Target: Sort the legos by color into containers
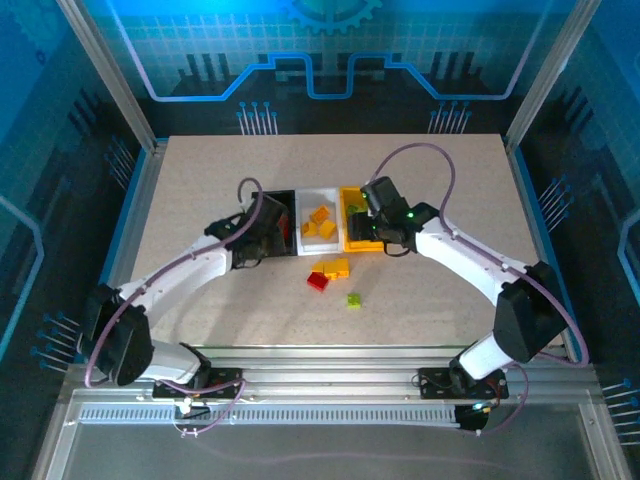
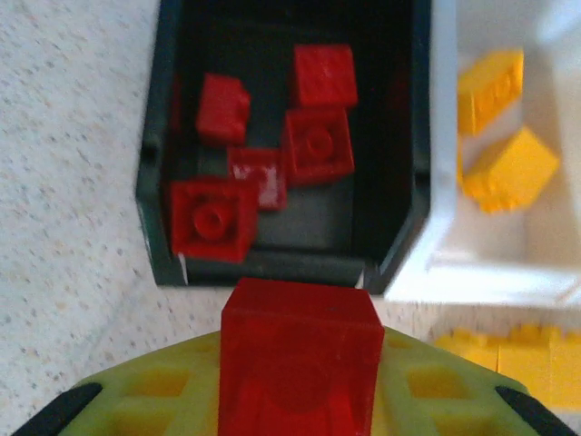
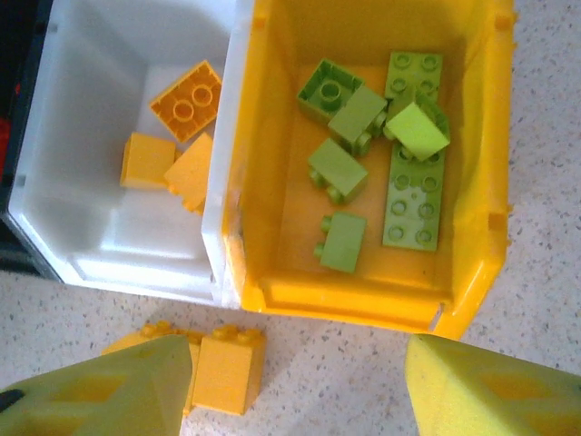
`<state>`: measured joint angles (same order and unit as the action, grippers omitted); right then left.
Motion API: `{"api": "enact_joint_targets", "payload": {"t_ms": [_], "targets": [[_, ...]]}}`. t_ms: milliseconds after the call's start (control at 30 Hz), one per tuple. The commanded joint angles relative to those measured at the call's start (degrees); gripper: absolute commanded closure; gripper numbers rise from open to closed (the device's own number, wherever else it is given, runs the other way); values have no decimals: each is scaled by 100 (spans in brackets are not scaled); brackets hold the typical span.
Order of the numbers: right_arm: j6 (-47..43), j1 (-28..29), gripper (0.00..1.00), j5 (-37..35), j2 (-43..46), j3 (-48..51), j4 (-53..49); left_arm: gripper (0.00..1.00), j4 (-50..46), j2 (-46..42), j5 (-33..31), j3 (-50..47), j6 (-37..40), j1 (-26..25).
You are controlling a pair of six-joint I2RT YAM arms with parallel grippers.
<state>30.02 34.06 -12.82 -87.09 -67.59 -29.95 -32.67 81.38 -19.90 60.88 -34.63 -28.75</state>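
Note:
My left gripper (image 2: 300, 400) is shut on a red lego (image 2: 300, 350), just short of the near wall of the black bin (image 2: 154, 145), which holds several red legos (image 2: 211, 220). From above, the left gripper (image 1: 262, 236) is at that bin's front. My right gripper (image 3: 300, 395) hangs open with nothing between its fingers, in front of the yellow bin (image 3: 250, 154), which holds several lime green legos (image 3: 413, 195). The white bin (image 3: 82, 100) between them holds three yellow-orange legos (image 3: 186, 102). A yellow-orange lego (image 3: 225, 371) lies on the table beside the right gripper's left finger.
Loose on the table in front of the bins lie a red lego (image 1: 318, 281), yellow-orange legos (image 1: 337, 268) and a green lego (image 1: 354, 300). The three bins (image 1: 318, 205) stand side by side mid-table. Both arms reach inward over the table (image 1: 450, 180).

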Motion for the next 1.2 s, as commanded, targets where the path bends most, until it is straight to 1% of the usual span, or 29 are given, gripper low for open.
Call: {"api": "enact_joint_targets", "payload": {"t_ms": [0,100,200,300,400,533,600,733,900,1033,1167], "targets": [[50,147,36,7,311,170,-78,66,143,531,14,558,-70,264],[-45,255,36,38,474,313,-124,64,296,996,119,899,-59,555],[-281,359,35,292,591,467,-104,57,345,1461,230,1270,-22,698],[-548,483,35,566,696,667,-45,51,135,1896,203,1672,70,734],[-779,686,34,932,722,791,26,38,148,1976,305,1760,90,740],[-1001,1123,31,1221,447,743,56,12,257,1618,659,1718,-8,723],[-1067,1368,30,1206,179,633,39,1,335,1285,820,1588,-39,669],[-1056,1739,29,1059,-461,417,93,1,360,481,981,1192,-42,405],[-874,1962,29,764,-1211,98,52,1,288,-533,966,387,-94,74],[-634,2014,29,405,-1581,-101,-83,1,91,-1261,954,-267,-249,26],[-526,2013,29,261,-1833,-208,-86,1,-44,-1829,928,-737,-385,26]]}}
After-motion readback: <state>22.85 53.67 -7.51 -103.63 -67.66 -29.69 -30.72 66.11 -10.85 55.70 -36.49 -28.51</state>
